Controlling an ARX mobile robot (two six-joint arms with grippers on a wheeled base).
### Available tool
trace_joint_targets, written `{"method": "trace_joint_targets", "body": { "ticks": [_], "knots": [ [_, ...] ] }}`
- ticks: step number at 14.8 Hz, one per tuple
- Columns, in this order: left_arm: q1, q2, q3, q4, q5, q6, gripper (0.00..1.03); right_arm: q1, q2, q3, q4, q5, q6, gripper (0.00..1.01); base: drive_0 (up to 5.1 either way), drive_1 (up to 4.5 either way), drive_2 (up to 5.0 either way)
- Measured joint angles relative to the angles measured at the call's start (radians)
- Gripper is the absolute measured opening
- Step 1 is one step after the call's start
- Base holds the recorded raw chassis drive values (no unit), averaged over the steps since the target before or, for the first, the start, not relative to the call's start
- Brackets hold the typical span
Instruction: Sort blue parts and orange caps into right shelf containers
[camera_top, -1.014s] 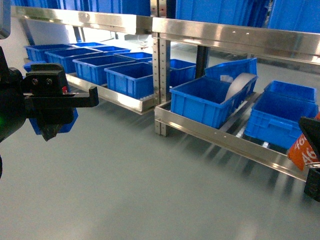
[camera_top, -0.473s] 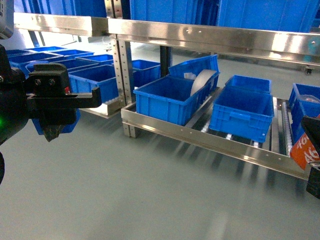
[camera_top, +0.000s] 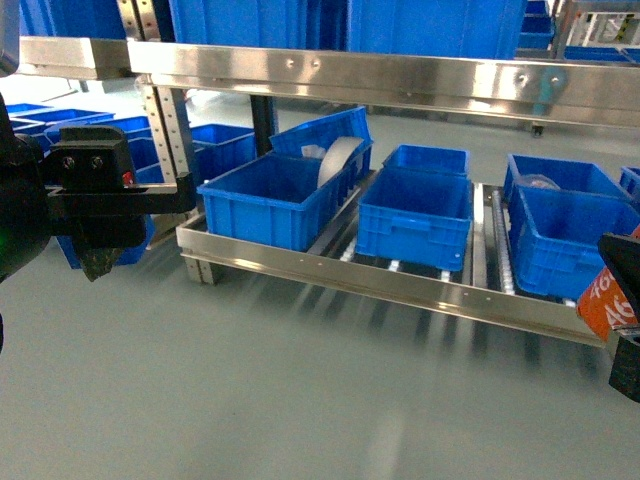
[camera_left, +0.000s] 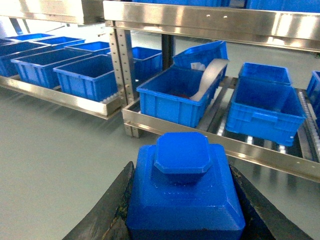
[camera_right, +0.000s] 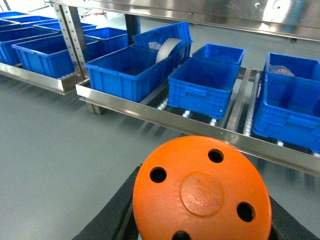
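Blue part: carried in the left gripper, whose fingers are clamped against its two sides; it is nowhere near a crate yet.
Head view: the left gripper hangs at the left edge, well short of the shelf; a sliver of blue shows beneath it. At the right edge the right gripper holds an orange cap, only partly in frame.
Head view, crates: several blue crates sit in a row on the low shelf, open tops up, likely so parts can be dropped in from above.
Left wrist view: the part fills the foreground, flat cap upward, dark fingers pressing each flank. The crates lie well beyond.
Right wrist view: the cap faces the camera with its holed top, fingers closed around its rim.
Judgement: both arms seem loaded for transport; the approach to the shelf comes next.
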Motion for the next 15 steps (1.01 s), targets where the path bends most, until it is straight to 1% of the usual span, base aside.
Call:
{"method": "trace_joint_targets", "body": {
  "ticks": [15],
  "knots": [
    [-0.007, 0.0, 0.0, 0.0, 0.004, 0.0, 0.4, 0.0, 0.0, 0.0, 0.0, 0.002, 0.0, 0.44, -1.7, -1.69, -1.7]
  ]
}}
